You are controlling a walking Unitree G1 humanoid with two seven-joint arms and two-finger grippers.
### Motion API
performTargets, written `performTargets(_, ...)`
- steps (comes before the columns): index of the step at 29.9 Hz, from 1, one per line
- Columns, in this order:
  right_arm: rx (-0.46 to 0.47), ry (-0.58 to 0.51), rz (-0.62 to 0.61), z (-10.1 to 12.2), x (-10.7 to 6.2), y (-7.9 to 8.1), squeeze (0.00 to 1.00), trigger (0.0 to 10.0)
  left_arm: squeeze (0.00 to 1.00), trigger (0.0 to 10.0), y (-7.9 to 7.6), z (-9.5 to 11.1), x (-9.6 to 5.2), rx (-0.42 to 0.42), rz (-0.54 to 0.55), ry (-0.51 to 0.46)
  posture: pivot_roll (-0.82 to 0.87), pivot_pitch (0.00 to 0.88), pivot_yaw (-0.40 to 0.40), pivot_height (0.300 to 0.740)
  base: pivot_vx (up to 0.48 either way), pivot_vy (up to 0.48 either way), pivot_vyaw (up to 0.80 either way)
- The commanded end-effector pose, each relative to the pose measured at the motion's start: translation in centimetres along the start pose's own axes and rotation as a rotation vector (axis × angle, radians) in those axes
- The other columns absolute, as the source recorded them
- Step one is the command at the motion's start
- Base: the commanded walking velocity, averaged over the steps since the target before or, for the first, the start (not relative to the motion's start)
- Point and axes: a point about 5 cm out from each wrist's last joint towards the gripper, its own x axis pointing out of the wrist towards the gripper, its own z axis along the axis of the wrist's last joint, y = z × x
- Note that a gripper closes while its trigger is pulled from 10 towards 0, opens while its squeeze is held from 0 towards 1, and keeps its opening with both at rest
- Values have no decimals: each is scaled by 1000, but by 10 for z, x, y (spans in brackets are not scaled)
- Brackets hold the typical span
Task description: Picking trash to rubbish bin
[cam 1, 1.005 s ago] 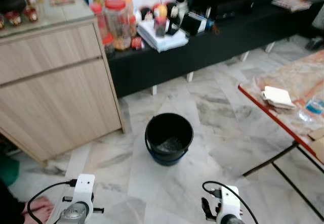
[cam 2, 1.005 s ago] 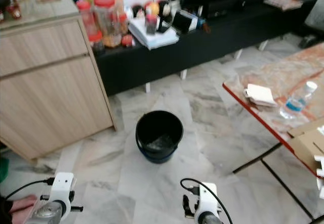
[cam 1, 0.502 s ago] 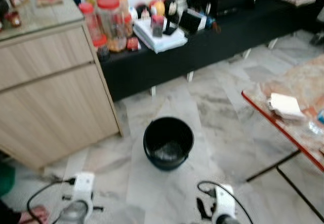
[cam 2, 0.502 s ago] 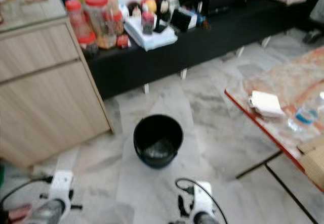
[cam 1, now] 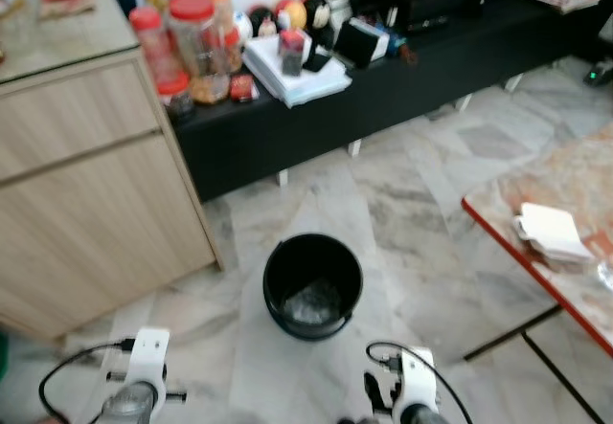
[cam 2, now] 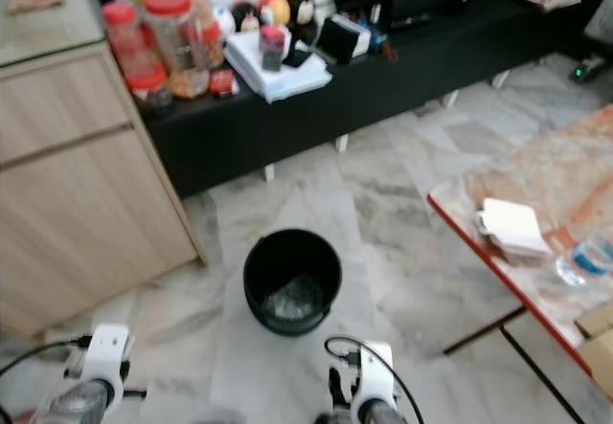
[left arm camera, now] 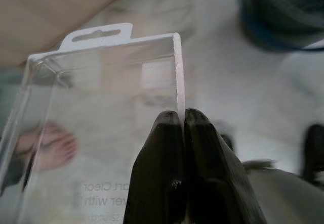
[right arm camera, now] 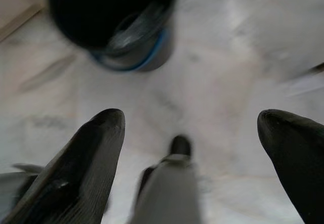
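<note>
A black bucket (cam 1: 272, 285) with some crumpled clear trash in it stands on the marble floor straight ahead. In the right wrist view the same bucket (right arm camera: 76, 16) lies just beyond the fingers. My left gripper (left arm camera: 181, 119) is shut on the edge of a clear plastic packaging box (left arm camera: 101, 97), held low at my left front. My right gripper (right arm camera: 195, 123) is open with nothing between its fingers, hanging low over the floor short of the bucket. Both wrists, left (cam 1: 146, 355) and right (cam 1: 414, 390), sit at the bottom of the eye views.
A wooden cabinet (cam 1: 86, 185) stands left of the bucket. A black low bench (cam 1: 402, 84) with jars and books runs behind it. At the right is a red-edged folding table (cam 1: 508, 242) with a white packet (cam 1: 551, 234) and a water bottle (cam 2: 584, 259). A person's foot (left arm camera: 48, 145) shows through the plastic.
The whole view has shifted: the bucket now sits lower and nearer, and the cabinet lies further left. The person's foot has left the eye views. Both grippers have moved level, at about the same height.
</note>
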Motion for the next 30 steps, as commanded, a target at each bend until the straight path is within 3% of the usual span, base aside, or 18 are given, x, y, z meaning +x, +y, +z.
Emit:
performTargets(1,6,13,11,-4,0,5,0,10000,0,10000,9,-6,-2,16,22,20,176,170,-35,740,371,0,0)
performTargets(30,6,15,26,-4,0,7,0,10000,0,10000,7,2,0,16,14,-1,175,170,-34,740,372,0,0)
